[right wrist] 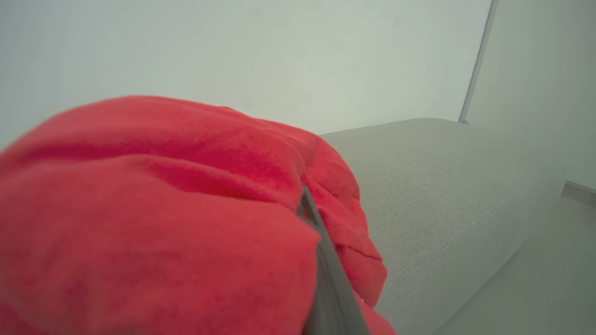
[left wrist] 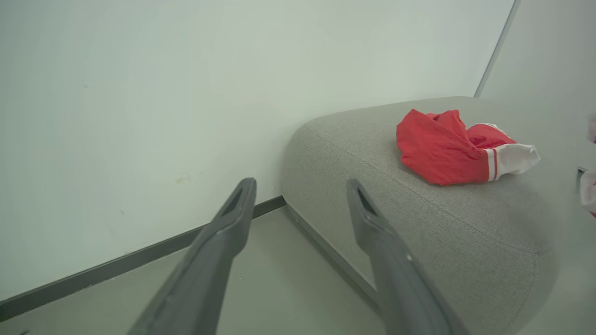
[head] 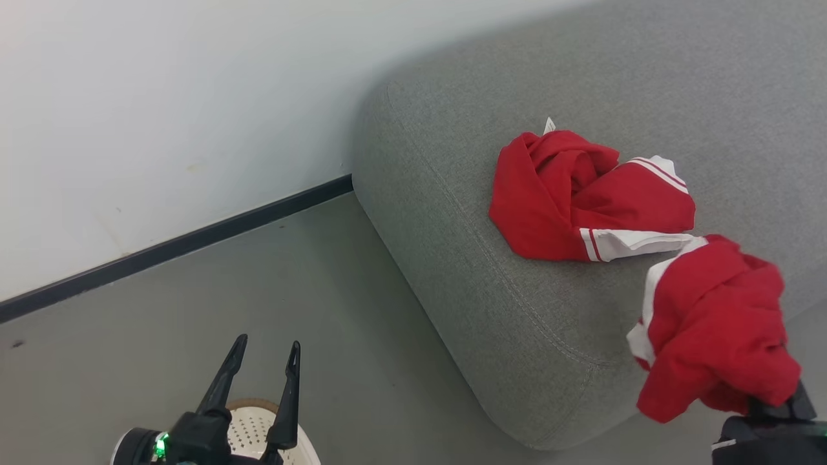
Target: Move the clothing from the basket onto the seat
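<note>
At lower right, right gripper [head: 778, 405] pinches bunched red garment [head: 717, 329] by grey seat [head: 452, 245] edge; left gripper [head: 268, 342], lower left, spread.

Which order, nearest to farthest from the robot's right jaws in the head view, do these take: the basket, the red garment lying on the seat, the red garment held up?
1. The held red garment, clamped in those jaws, lower right.
2. The lying red garment, on the seat, up and to the left.
3. The basket, far lower left.
</note>
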Available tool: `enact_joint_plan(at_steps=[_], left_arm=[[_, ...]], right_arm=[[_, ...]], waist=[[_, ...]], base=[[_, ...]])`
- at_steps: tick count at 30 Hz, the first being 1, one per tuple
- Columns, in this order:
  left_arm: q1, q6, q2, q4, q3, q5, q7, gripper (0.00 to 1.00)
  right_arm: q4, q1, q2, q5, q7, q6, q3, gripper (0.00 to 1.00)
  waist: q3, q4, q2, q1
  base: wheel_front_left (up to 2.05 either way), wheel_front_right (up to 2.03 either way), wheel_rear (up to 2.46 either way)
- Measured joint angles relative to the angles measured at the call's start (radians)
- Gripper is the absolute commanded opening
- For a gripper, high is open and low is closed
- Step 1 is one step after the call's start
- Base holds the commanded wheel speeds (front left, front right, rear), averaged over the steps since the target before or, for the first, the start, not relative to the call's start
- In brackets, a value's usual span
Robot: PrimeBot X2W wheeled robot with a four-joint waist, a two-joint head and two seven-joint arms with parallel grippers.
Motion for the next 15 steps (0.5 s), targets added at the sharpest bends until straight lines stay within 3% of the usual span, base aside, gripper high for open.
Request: enact_joint_plan(at_steps=[8, 15], left_arm=[[0.021, -0.009, 0.016, -0.034, 0.01, 0.035, 0.0, 1.0], [0.021, -0.012, 0.065, -0.072, 0.024, 0.051, 0.0, 1.0]], right_arm=[[0.044, -0.143, -0.059, 0.073, 0.0, 0.044, -0.095, 0.0], [0.119, -0.313, -0.091, 0.134, 0.0, 0.069, -0.136, 0.0]], waist=[[0.048, -0.004, 0.0001, 0.0], [0.113, -0.007, 0.0001, 0.0001]], base=[[0.0, 0.0, 0.0], [0.0, 0.0, 0.0]])
